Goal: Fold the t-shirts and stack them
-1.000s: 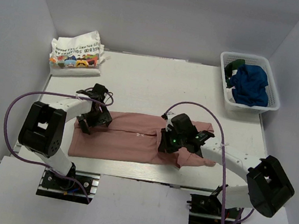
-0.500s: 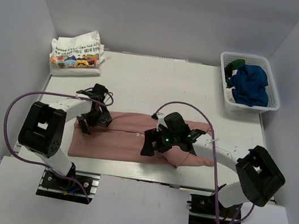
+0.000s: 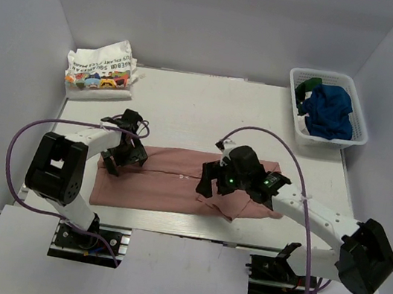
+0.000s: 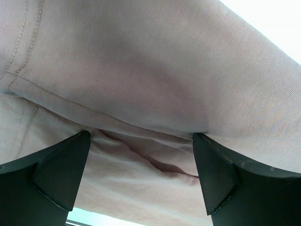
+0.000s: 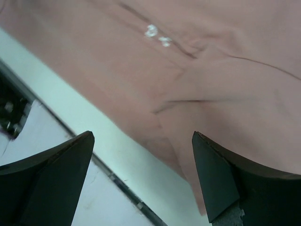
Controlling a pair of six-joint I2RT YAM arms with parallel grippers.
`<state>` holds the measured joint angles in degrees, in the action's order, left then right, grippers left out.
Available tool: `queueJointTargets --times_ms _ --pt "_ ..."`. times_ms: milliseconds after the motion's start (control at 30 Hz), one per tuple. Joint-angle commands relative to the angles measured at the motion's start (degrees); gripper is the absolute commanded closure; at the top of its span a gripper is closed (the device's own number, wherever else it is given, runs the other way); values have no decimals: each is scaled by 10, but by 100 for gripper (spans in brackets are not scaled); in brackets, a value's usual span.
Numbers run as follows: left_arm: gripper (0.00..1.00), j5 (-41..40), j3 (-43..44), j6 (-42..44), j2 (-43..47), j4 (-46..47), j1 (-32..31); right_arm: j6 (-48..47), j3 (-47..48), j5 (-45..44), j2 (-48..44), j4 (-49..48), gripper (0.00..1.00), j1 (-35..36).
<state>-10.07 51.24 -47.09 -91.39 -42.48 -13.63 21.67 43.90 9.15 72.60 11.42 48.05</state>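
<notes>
A dusty pink t-shirt lies folded into a long band across the near part of the table, plain side up. My left gripper rests open on its left end; in the left wrist view the fingers press down on creased pink cloth without pinching it. My right gripper hovers open over the shirt's middle near edge, nothing between its fingers; pink cloth with a folded-over flap lies below. A folded white t-shirt with colourful print sits back left.
A white mesh basket at the back right holds a crumpled blue shirt and a bit of dark green one. The white table ends close below the pink shirt, its metal edge showing in the right wrist view.
My right gripper has gone from shut to open, letting go of the pink cloth, swung left and then drifted back right a little. The left arm has stayed put.
</notes>
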Motion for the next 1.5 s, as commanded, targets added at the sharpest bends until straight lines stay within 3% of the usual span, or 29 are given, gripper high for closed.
queueJointTargets --times_ms 0,100,300,567,667,800,833,900,933,1000,1033,1167,1467 --pt "0 -29 -5 2 -32 2 -1 28 -6 -89 -26 43 9 -16" --pt "0 -35 0 2 -20 2 -1 41 -21 -136 -34 73 9 -43" --pt "0 -35 0 2 -25 -3 -1 48 -60 -127 -27 84 9 -96" --pt "0 -42 27 2 -57 -21 -1 15 -59 -146 78 70 9 -164" --pt "0 -28 44 2 -70 -37 -7 2 -3 -182 178 75 9 -198" --pt "0 -6 88 2 -89 -37 -13 -36 133 -159 315 68 9 -235" --pt "0 0 118 9 -98 -49 -19 -42 216 -162 359 71 9 -244" --pt "0 0 142 9 -114 -65 -25 -70 277 -170 399 97 9 -257" --pt "0 7 150 9 -120 -73 -30 -78 383 -172 460 107 9 -261" --pt "0 24 150 9 -120 -66 -35 -123 441 -171 511 88 9 -274" --pt "0 30 150 9 -112 -60 -42 -137 510 -132 543 83 9 -275" --pt "0 47 87 4 -57 -44 -65 -193 646 -26 640 101 9 -278" --pt "0 -14 91 31 -22 -55 -129 -202 666 36 633 70 9 -271"
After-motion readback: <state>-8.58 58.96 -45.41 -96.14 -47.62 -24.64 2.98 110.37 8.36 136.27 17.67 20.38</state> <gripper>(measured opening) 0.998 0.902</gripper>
